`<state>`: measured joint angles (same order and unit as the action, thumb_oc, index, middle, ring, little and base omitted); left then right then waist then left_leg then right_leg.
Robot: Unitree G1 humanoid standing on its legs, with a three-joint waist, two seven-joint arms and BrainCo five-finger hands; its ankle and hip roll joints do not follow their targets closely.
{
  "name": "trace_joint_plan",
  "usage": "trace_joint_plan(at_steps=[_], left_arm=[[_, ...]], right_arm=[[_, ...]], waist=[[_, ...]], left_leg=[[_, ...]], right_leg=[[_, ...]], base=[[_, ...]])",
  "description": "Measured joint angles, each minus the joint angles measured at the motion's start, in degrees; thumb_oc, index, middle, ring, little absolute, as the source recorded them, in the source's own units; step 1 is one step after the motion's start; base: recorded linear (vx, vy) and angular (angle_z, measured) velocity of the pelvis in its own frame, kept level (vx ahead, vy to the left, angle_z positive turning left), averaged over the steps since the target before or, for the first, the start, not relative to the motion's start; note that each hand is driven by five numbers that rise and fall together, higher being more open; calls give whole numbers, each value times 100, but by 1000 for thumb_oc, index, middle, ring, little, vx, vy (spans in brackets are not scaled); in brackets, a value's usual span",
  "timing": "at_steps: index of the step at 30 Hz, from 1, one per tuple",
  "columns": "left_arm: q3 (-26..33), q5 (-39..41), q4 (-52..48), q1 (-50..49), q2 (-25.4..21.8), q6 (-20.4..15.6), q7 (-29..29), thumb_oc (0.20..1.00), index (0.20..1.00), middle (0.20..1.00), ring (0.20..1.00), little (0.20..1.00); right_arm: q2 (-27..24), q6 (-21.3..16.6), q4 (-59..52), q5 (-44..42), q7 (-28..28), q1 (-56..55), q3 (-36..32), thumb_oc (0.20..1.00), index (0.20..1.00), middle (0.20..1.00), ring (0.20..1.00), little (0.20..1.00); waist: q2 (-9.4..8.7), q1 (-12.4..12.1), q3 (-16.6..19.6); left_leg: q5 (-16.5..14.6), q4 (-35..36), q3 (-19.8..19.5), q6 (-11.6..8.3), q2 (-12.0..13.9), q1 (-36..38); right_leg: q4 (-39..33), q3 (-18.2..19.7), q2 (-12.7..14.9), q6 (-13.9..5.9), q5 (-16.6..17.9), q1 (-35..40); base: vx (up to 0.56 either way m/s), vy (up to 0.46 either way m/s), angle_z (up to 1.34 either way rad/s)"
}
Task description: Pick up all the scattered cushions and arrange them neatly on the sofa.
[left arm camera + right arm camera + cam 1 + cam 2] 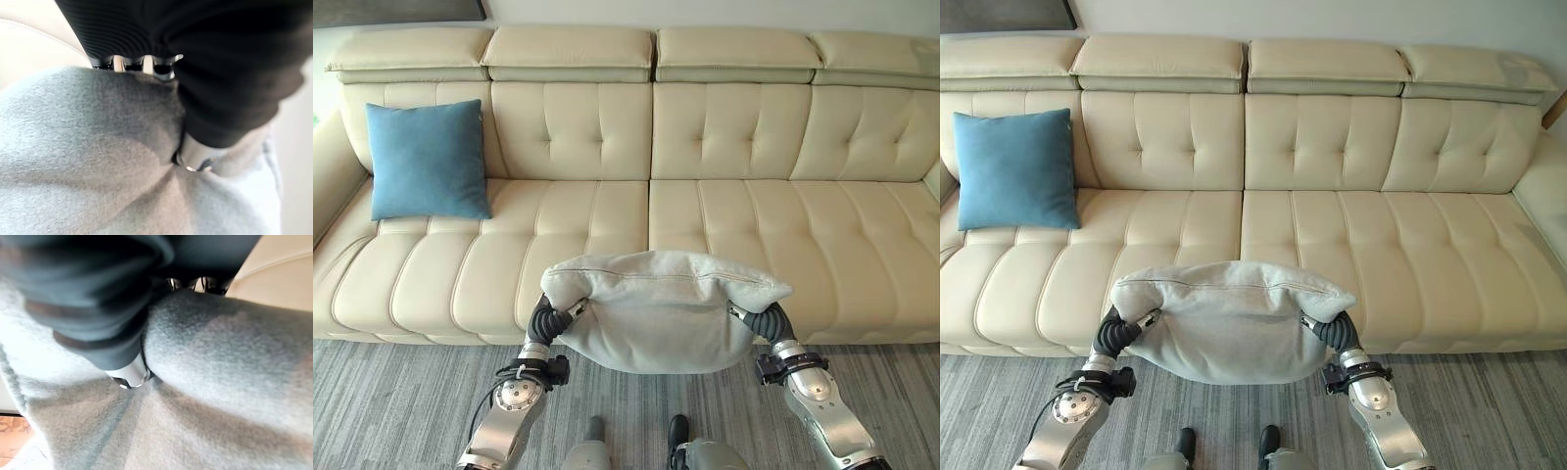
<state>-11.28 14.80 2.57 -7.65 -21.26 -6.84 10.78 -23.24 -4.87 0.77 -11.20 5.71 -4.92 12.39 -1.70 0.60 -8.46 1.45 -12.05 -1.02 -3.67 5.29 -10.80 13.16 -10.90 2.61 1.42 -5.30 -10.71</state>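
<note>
I hold a light grey cushion (pixel 661 308) in the air between both hands, just in front of the sofa's front edge at the middle. My left hand (pixel 546 318) grips its left end; in the left wrist view the thumb (pixel 195 159) digs into the fabric while the fingers (pixel 146 63) wrap over the far side. My right hand (pixel 766 321) grips the right end the same way, thumb (pixel 128 374) pressed into the cushion (pixel 220 382). A blue cushion (pixel 426 160) leans upright against the backrest at the sofa's left end.
The long cream leather sofa (pixel 754 225) spans the whole view, with its seats bare from the blue cushion to the right armrest. Grey striped carpet (pixel 391 401) lies in front of it.
</note>
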Motion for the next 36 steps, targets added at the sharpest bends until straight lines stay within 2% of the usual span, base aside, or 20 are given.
trace_joint_plan(at_steps=[4, 7, 10, 11, 12, 13, 14, 16, 17, 18, 19, 20, 22, 24, 25, 27, 28, 30, 33, 36], left_arm=[[-133, -6, 28, 43, 51, 11, -92, 200, 200, 200, 200, 200], [-210, -15, 88, 128, 50, 22, -156, 200, 200, 200, 200, 200], [-134, -15, 114, 74, 57, 104, -165, 200, 200, 200, 200, 200], [-129, -15, 115, 50, 62, 105, -173, 200, 200, 200, 200, 200], [-115, -21, 102, -13, 52, 119, -189, 200, 200, 200, 200, 200], [-105, -20, 90, -32, 46, 119, -193, 200, 200, 200, 200, 200], [-63, -20, -28, -165, -27, 117, -203, 200, 200, 200, 200, 200], [-18, -20, -207, -293, -131, 114, -208, 200, 200, 200, 200, 200], [4, -18, -275, -283, -243, 118, -207, 200, 200, 200, 200, 200], [82, -17, -218, -284, -228, 82, -204, 200, 200, 200, 200, 200], [94, -18, -182, -329, -160, 130, -178, 200, 200, 200, 200, 200], [159, -16, -199, -363, -191, 127, -178, 200, 200, 200, 200, 200], [307, -17, -198, -330, -304, 124, -169, 200, 200, 200, 200, 200], [371, -18, -180, -331, -303, 122, -157, 200, 200, 200, 200, 200], [373, -20, -183, -334, -324, 118, -175, 200, 200, 200, 200, 200], [413, -17, -79, -310, -183, 94, -168, 200, 200, 200, 200, 200], [414, -19, 23, -311, -146, 99, -197, 200, 200, 200, 200, 200], [453, -19, 154, -321, 5, 98, -193, 200, 200, 200, 200, 200], [408, -20, 237, -288, 61, 101, -202, 200, 200, 200, 200, 200], [355, -19, 184, -445, 57, 81, -231, 200, 200, 200, 200, 200]], right_arm=[[-117, 7, 1, 0, 2, -52, -135, 200, 200, 200, 200, 200], [-116, 26, -24, 1, 98, 39, -237, 200, 200, 200, 200, 200], [-51, 78, -89, 6, 98, -22, -186, 200, 200, 200, 200, 200], [-71, 92, -137, 6, 90, -54, -180, 200, 200, 200, 200, 200], [-35, 96, -146, 6, 86, -107, -180, 200, 200, 200, 200, 200], [-16, 97, -133, 6, 77, -114, -180, 200, 200, 200, 200, 200], [94, 97, -140, 5, 2, -243, -176, 200, 200, 200, 200, 200], [128, 96, -201, 5, -40, -270, -165, 200, 200, 200, 200, 200], [241, 103, -251, 8, -60, -265, -180, 200, 200, 200, 200, 200], [267, 100, -228, 10, -105, -155, -167, 200, 200, 200, 200, 200], [272, 118, -207, 31, -125, -129, -137, 200, 200, 200, 200, 200], [263, 126, -258, 63, -148, -135, -97, 200, 200, 200, 200, 200], [335, 142, -311, 113, -184, -143, 42, 200, 200, 200, 200, 200], [384, 146, -310, 113, -238, -146, 64, 200, 200, 200, 200, 200], [373, 157, -309, 113, -246, -156, 64, 200, 200, 200, 200, 200], [349, 155, -262, 110, -278, -86, 81, 200, 200, 200, 200, 200], [302, 161, -243, 109, -273, -72, 107, 200, 200, 200, 200, 200], [281, 162, -218, 110, -341, -69, 127, 200, 200, 200, 200, 200], [269, 166, -172, 108, -343, -147, 106, 200, 200, 200, 200, 200], [244, 166, -94, 104, -384, -209, 86, 200, 200, 200, 200, 200]], waist=[[62, 25, -38], [60, -98, -80], [88, -357, -86], [176, -396, -95], [227, -386, -104], [211, -386, -95], [42, -391, 7], [-105, -383, 107], [-315, -388, 117], [-322, -524, 79], [-160, -553, 120], [-155, -568, 121], [-201, -540, 109], [-167, -523, 85], [-136, -438, 60], [-114, -268, 1], [-112, -209, -80], [-97, -139, -89], [-179, 1, -88], [-169, -23, -71]], left_leg=[[-153, 203, 175, 14, -368, -254], [-206, 87, 509, -53, -911, -859], [-172, 363, 481, -88, -710, -945], [-192, 458, 580, -12, -583, -805], [-141, 488, 785, 92, -578, -615], [-141, 492, 803, 92, -592, -580], [-139, 572, 890, 96, -755, -379], [-14, 568, 1352, 159, -760, -375], [-67, 396, 1452, 296, -917, -403], [-330, 67, 1310, 626, -922, -435], [-169, 169, 1448, 802, -813, -383], [-240, 280, 1474, 815, -849, -299], [-226, 426, 1692, 883, -863, -107], [-229, 621, 1703, 892, -861, 41], [-13, 755, 1734, 1052, -869, 155], [-184, 827, 1644, 1111, -851, 245], [-130, 935, 1743, 1012, -871, 421], [-284, 998, 1672, 958, -895, 562], [-338, 1017, 1279, 761, -993, 757], [-356, 1108, 933, 480, -830, 1096]], right_leg=[[65, -12, 84, 34, -6, -170], [-201, 327, 101, 214, 118, -349], [-349, 517, 55, 177, 191, -323], [-354, 527, 31, 38, 166, -220], [307, 643, 1, -264, -216, -214], [548, 644, 14, -313, -319, -233], [1394, 667, 109, -424, -803, -119], [1406, 656, 97, -489, -1076, 159], [1013, 742, 264, -294, -1210, 326], [1007, 846, 306, -348, -1317, 340], [1010, 798, 272, -429, -1366, 291], [1184, 865, 380, -526, -1354, 150], [1864, 987, 602, -812, -873, -201], [1778, 849, 685, -846, -863, -450], [1160, 748, 686, -858, -702, -461], [736, 550, 663, -868, -483, -773], [55, 447, 693, -948, 64, -916], [-750, 455, 639, -1053, 631, -912], [-1107, 619, 646, -948, 964, -763], [-1132, 478, 492, -536, 1563, -368]], base=[[120, 45, 15], [193, 55, -12], [305, 114, -65], [408, 189, -58], [408, 189, -30], [191, 96, -4], [242, 176, 10], [282, 231, 17], [67, 95, -15], [44, 71, -39], [49, 73, -58], [68, 78, -35], [158, 75, -36], [184, 9, -39], [173, -21, -14], [294, -100, -7], [345, -148, -14], [389, -214, 6], [240, -161, 59], [290, -279, 64]])
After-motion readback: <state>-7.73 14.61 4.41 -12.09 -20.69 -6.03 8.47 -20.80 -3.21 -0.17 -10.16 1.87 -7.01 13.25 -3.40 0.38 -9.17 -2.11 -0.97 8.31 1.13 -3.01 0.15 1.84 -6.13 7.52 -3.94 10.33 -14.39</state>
